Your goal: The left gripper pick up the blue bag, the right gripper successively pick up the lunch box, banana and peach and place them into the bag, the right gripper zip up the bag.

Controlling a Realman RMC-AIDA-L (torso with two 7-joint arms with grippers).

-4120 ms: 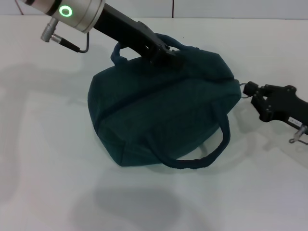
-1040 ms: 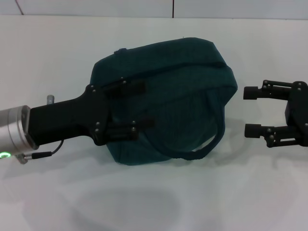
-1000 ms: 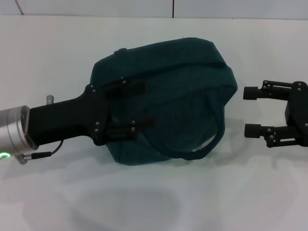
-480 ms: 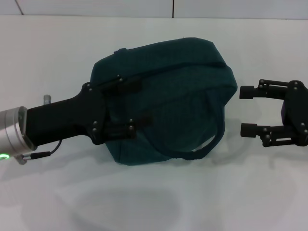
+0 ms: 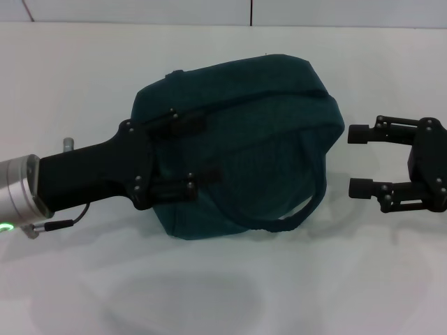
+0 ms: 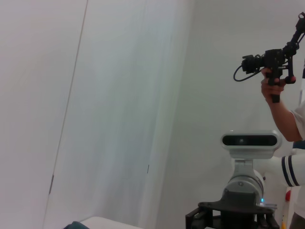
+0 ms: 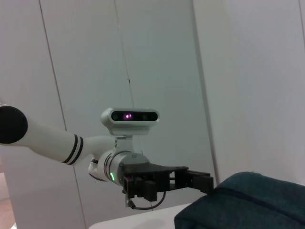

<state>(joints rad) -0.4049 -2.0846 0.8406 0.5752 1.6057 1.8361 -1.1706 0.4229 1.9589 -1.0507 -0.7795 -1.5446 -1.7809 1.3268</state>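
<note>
Blue bag on white table, white-panel walls; both end effectors released.

Since four seconds ago the left gripper leaves the blue bag's top handle and sits open-fingered over its left side.

My left tool lies over the blue bag, hiding the cloth beneath its fingers; whatever the bag holds is out of sight; my right tool runs off the head view's edge; my left wrist view catches only a bag sliver.
</note>
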